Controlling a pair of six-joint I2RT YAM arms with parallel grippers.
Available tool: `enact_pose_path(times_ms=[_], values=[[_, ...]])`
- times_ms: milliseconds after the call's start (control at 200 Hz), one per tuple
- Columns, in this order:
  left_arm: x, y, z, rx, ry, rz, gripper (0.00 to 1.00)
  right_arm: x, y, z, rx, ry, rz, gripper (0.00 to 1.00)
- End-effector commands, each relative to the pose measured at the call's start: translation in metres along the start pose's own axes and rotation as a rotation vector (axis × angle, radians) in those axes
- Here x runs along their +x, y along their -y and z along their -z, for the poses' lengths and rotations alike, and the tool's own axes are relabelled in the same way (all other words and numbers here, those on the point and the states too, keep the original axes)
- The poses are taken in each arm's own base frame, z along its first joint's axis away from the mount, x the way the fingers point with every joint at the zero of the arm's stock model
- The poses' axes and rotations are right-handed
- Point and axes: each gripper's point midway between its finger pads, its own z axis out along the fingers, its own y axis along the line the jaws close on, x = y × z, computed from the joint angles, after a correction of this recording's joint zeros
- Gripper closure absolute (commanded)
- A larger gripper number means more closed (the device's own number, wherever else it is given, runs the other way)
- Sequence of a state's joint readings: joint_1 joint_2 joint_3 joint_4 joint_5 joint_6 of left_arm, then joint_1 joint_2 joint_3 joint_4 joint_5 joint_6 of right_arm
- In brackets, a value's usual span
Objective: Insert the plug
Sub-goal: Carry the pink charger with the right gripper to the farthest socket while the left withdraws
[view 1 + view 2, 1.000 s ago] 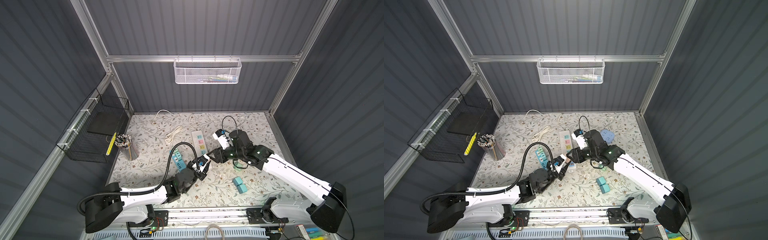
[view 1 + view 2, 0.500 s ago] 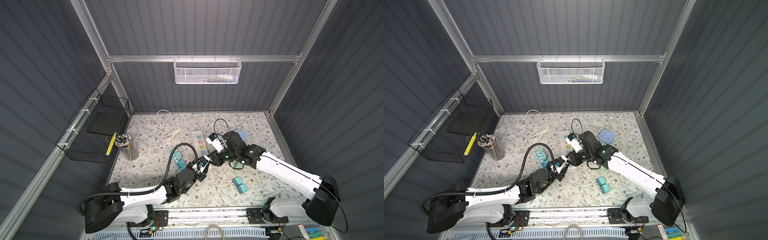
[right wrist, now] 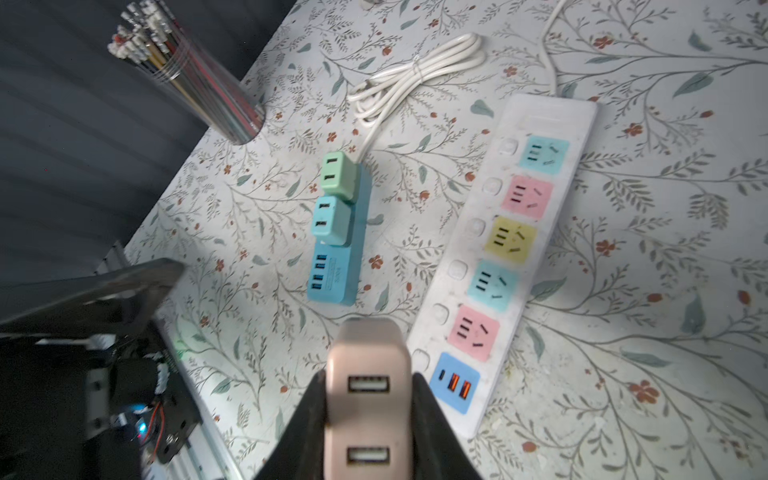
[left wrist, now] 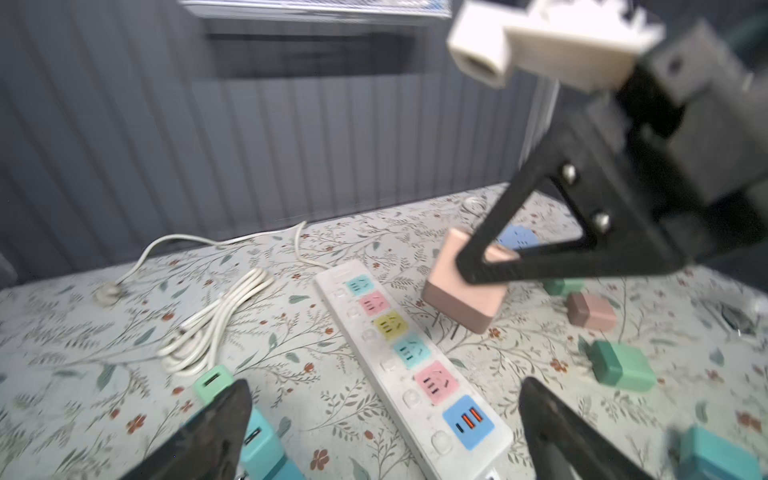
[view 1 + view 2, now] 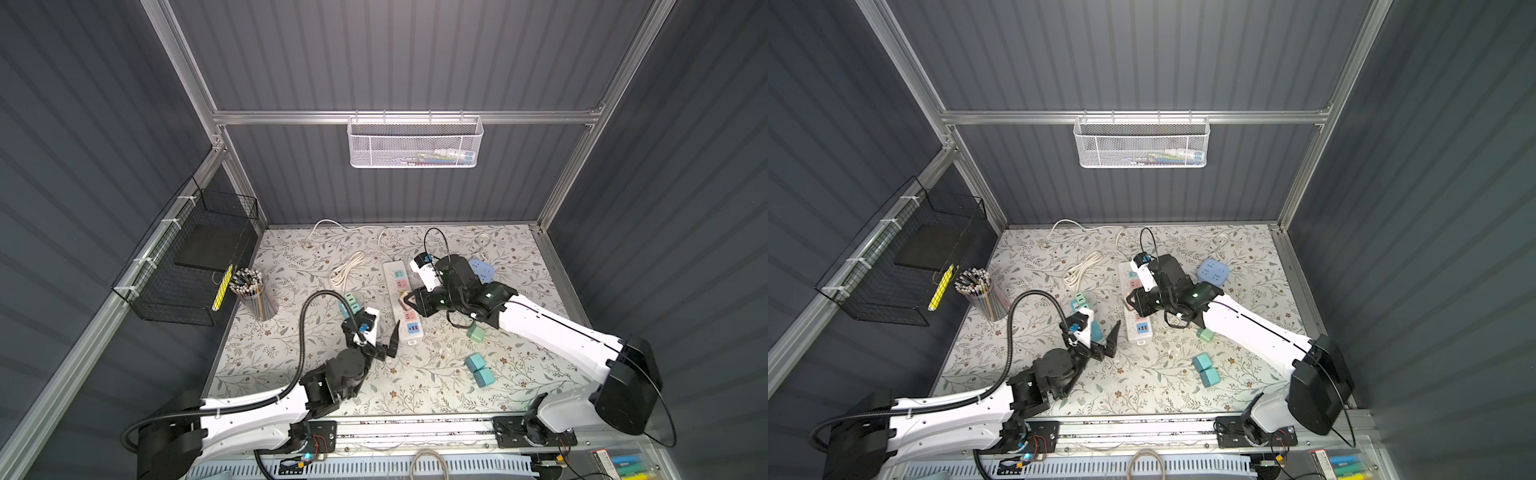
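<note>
The plug (image 3: 368,395) is a pink block with two USB ports, and my right gripper (image 3: 368,384) is shut on its sides. In the left wrist view the plug (image 4: 461,291) hangs in the air beside the white power strip (image 4: 411,365), level with its yellow socket. The strip (image 5: 411,328) (image 5: 1138,328) (image 3: 511,232) lies flat with coloured sockets. In both top views the right gripper (image 5: 409,303) (image 5: 1128,303) hovers over the strip's middle. My left gripper (image 5: 380,338) (image 5: 1100,338) (image 4: 386,415) stands open and empty near the strip's near end.
A small blue strip (image 3: 336,270) (image 5: 349,303) carrying two chargers lies left of the white one. A coiled white cable (image 5: 347,270) and a pencil cup (image 5: 253,295) lie further left. Green and teal plugs (image 5: 480,370) and a blue socket cube (image 5: 482,270) lie to the right.
My right gripper reached in and shut on the pink plug that my left gripper held. The left gripper then opened and let it go.
</note>
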State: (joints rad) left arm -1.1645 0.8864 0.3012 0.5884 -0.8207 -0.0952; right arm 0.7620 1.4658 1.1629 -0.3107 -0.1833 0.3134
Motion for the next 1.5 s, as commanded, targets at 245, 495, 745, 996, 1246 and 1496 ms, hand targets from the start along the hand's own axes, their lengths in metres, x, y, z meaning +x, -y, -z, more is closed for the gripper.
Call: enact_pose_path(times_ms=[245,495,745,996,1246,1496], values=[[-0.017,-0.086,0.042,-0.336,-0.046,0.183,0.0,-0.054,0.077,-0.072,0.429,0.1,-0.056,0.77],[-0.02,-0.083,0.041,-0.319,-0.07,0.141,0.0,-0.068,0.101,-0.119,0.45,0.074,-0.049,0.77],[-0.018,-0.09,0.046,-0.331,-0.057,0.169,0.0,-0.068,0.126,-0.136,0.447,0.033,-0.099,0.77],[-0.015,-0.089,0.046,-0.333,-0.065,0.159,0.0,-0.052,0.126,-0.154,0.408,-0.012,-0.118,0.77],[-0.015,-0.088,0.044,-0.334,-0.069,0.148,0.0,-0.045,0.131,-0.164,0.421,-0.026,-0.125,0.77],[-0.015,-0.088,0.044,-0.334,-0.068,0.139,0.0,-0.044,0.137,-0.172,0.442,-0.026,-0.121,0.77]])
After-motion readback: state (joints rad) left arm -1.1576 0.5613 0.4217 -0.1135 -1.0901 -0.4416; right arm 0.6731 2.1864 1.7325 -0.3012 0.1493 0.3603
